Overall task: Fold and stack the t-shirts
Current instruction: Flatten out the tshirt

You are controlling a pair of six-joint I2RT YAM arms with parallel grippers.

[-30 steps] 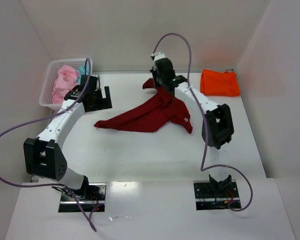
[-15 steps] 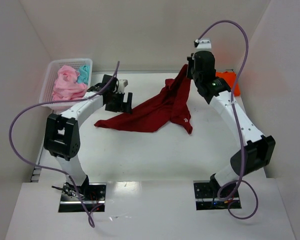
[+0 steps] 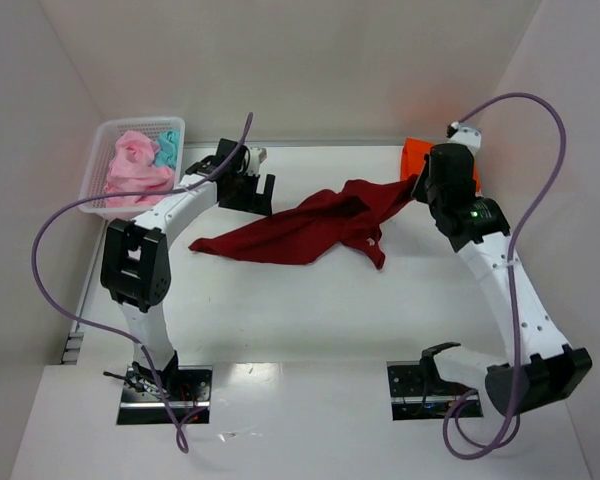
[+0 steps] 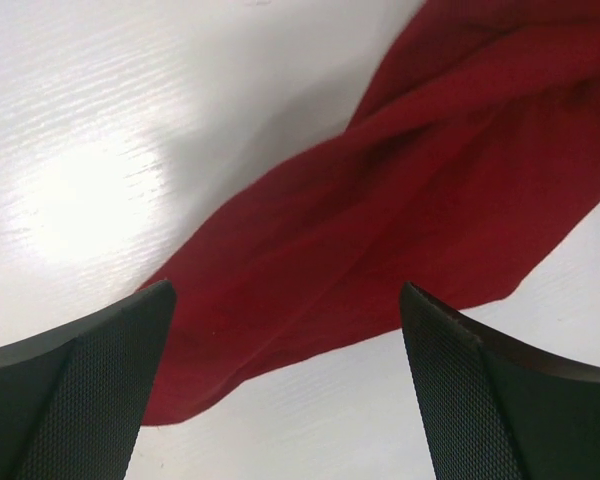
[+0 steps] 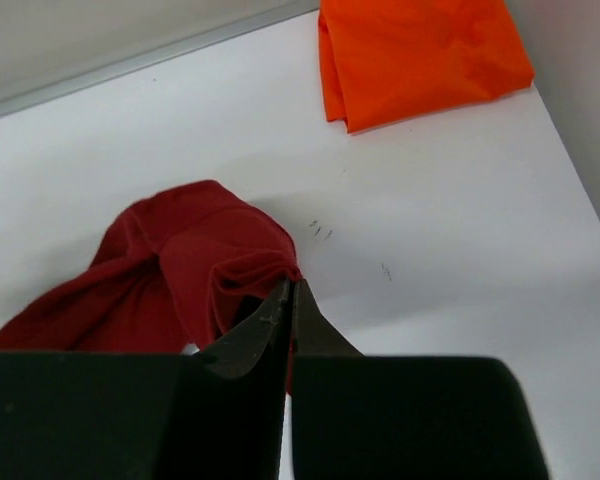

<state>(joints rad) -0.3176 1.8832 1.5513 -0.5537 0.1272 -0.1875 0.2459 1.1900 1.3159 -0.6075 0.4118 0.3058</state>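
Note:
The dark red t-shirt [image 3: 310,225] lies crumpled and stretched across the middle of the table. My right gripper [image 3: 418,186] is shut on its right end [image 5: 230,260], the fingertips [image 5: 292,286] pinching a bunched fold just above the table. The folded orange t-shirt [image 5: 420,55] lies at the back right, partly hidden behind my right arm in the top view. My left gripper [image 3: 254,195] hangs open over the shirt's left part [image 4: 380,220], its jaws wide with nothing between them. Pink t-shirts [image 3: 135,170] and a teal one [image 3: 167,148] lie in the basket.
The white mesh basket [image 3: 92,195] stands at the back left corner against the wall. White walls close the table on the left, back and right. A purple cable loops above each arm.
My right arm has swung from the back centre to the right, dragging the red shirt's end toward the orange shirt. My left arm has moved right from the basket to the shirt's left part.

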